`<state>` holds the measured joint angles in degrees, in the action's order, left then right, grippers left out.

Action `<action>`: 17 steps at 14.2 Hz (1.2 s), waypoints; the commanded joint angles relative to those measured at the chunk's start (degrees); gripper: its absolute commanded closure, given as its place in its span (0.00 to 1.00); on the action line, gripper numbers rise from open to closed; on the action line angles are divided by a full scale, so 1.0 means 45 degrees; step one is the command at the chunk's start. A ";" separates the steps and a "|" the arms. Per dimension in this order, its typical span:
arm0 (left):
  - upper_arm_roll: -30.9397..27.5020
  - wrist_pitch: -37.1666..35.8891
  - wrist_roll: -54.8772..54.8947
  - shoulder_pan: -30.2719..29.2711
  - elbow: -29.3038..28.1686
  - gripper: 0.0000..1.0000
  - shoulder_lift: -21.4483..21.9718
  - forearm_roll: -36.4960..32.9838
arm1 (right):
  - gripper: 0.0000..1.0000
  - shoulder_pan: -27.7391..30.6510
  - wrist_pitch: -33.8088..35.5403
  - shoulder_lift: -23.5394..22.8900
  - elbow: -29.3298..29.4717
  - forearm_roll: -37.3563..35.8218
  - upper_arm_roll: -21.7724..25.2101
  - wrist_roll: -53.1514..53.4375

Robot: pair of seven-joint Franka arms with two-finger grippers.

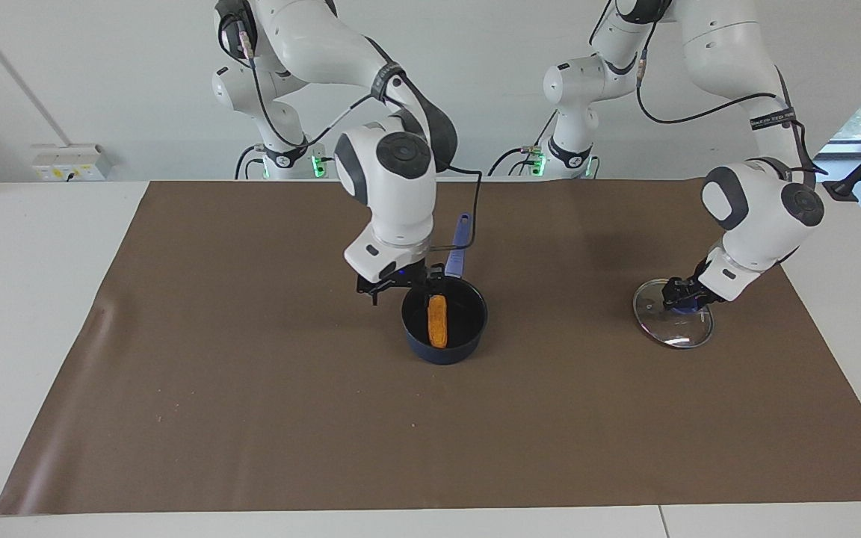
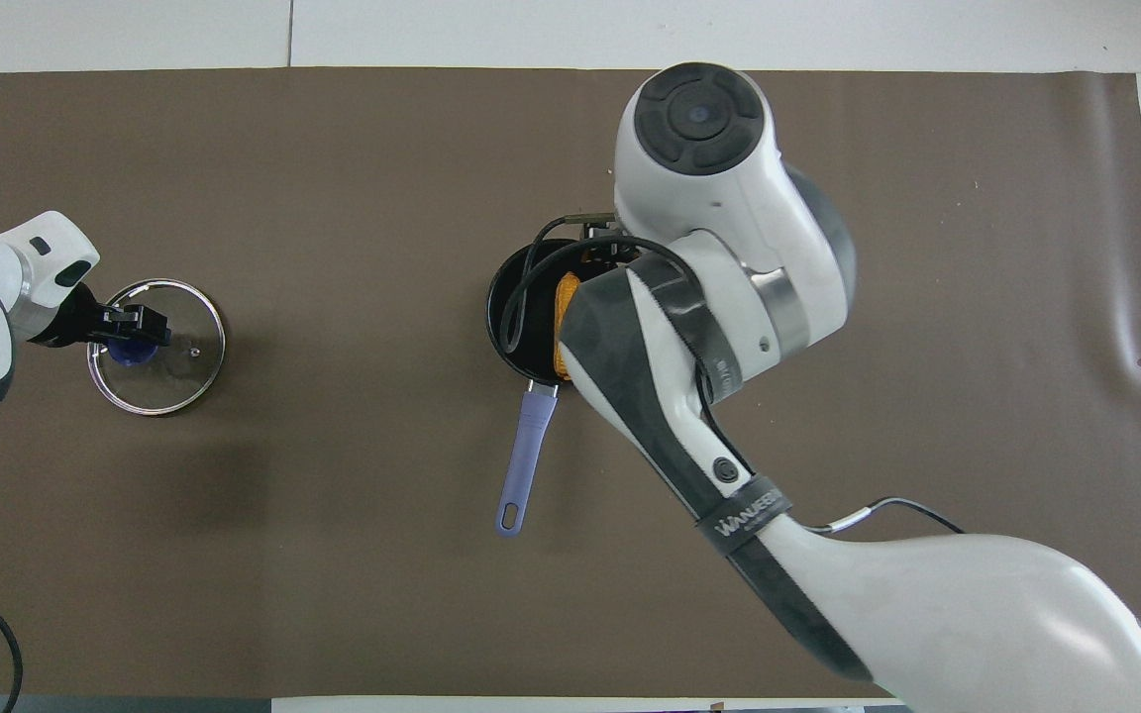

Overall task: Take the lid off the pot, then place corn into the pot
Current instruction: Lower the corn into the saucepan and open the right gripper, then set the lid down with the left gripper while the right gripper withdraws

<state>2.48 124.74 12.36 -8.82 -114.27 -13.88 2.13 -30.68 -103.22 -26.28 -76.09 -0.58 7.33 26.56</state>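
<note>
Corn [image 1: 437, 320], light, rigid and bumpy, lies in the pot [image 1: 445, 347], released by the open right gripper [image 1: 399, 285]; the left gripper [image 1: 681, 293] pinches the fragile lid [image 1: 671, 326] by its knob.

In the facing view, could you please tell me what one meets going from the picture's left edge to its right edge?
right gripper → corn lying in the pot → lid on the mat, its knob held by the left gripper.

Black band [image 2: 744, 512] on right arm: white lettering, roughly "WANJEED"; uncertain.
</note>
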 commanded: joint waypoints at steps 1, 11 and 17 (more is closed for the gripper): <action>0.0074 0.0560 0.0260 -0.0092 -0.0506 1.00 0.0430 -0.0259 | 0.00 0.1928 0.1487 0.1499 -0.0142 -0.0028 -0.0164 -0.2671; 0.0074 0.0660 0.1726 0.0084 -0.0370 0.00 0.0175 -0.0259 | 0.00 0.5584 0.2372 0.5430 -0.4261 -0.0555 -0.0086 -0.7210; 0.0093 -0.2368 -0.0484 0.0998 0.2155 0.00 0.0546 -0.0278 | 0.00 0.5664 0.2373 0.6385 -0.5176 -0.0575 -0.0281 -0.7095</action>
<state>3.27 123.71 17.49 -6.95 -111.43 -12.87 2.08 -5.73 -91.13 -1.03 -94.26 -2.40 6.65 -5.39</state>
